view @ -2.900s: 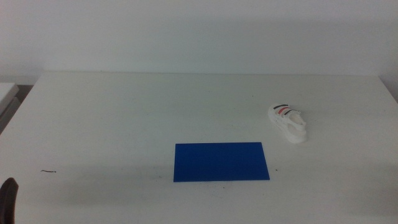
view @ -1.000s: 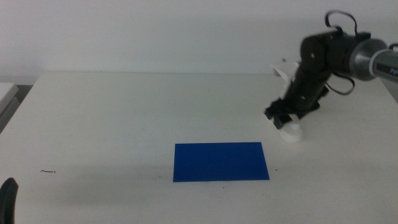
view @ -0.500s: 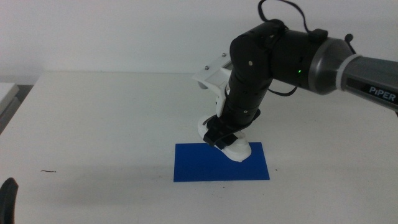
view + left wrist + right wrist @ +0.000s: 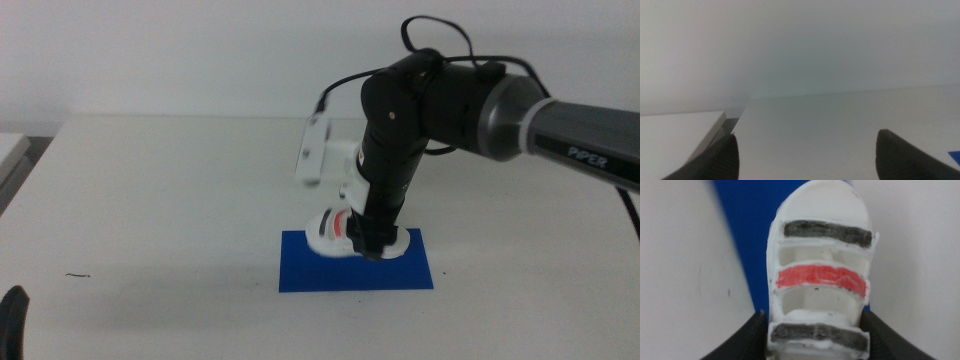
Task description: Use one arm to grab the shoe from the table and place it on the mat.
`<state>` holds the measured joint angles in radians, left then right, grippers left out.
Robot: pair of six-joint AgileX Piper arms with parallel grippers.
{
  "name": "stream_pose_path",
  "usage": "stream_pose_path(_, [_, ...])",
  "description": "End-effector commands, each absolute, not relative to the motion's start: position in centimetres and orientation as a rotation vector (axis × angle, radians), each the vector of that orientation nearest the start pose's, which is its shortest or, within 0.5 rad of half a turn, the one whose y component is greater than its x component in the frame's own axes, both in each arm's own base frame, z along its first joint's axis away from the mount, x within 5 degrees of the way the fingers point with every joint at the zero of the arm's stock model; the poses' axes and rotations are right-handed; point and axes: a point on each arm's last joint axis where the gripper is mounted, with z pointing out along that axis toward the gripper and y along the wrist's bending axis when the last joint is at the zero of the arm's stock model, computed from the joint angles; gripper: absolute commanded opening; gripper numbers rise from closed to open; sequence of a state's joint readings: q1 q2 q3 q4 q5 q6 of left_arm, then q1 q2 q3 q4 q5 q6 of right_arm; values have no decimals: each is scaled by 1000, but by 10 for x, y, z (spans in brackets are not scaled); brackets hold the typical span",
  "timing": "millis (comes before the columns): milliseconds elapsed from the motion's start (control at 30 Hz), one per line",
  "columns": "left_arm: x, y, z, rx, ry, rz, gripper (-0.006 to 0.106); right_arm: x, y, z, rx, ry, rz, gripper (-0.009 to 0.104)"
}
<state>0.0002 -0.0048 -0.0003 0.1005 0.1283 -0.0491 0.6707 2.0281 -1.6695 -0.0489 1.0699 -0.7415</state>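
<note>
The right arm (image 4: 470, 100) reaches in from the right, over the middle of the table (image 4: 150, 190). My right gripper (image 4: 368, 240) is shut on the shoe (image 4: 332, 232) and holds it at the far edge of the blue mat (image 4: 340, 272). I cannot tell whether the sole touches the mat. In the right wrist view the jaws clamp the sides of the shoe (image 4: 822, 275), whose black, red and black straps show, with the mat (image 4: 747, 240) under it. My left gripper (image 4: 807, 152) is open and empty, waiting at the bottom left corner of the middle view (image 4: 12, 318).
A small dark speck (image 4: 78, 275) lies on the table at the front left. The edge of a second white surface (image 4: 12, 150) shows at the far left. A white wall stands behind the table.
The right arm came in, took the shoe from the table's right side and carried it left to the mat. In the last half second its wrist turned and the shoe swung round over the mat's far edge.
</note>
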Motion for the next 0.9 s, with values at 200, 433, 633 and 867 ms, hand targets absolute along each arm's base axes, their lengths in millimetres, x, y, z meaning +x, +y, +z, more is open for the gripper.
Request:
stream_pose_path(200, [56, 1, 203, 28, 1598, 44, 94, 347, 265, 200, -2214, 1915, -101, -2])
stream_pose_path(433, [56, 1, 203, 28, 1598, 44, 94, 352, 271, 177, -2208, 1939, -59, -2])
stream_pose_path(633, [56, 1, 203, 28, 1598, 44, 94, 352, 271, 168, -2223, 1960, -51, 4])
stream_pose_path(867, [56, 1, 203, 28, 1598, 44, 94, 345, 252, 218, -1918, 2068, -60, 90])
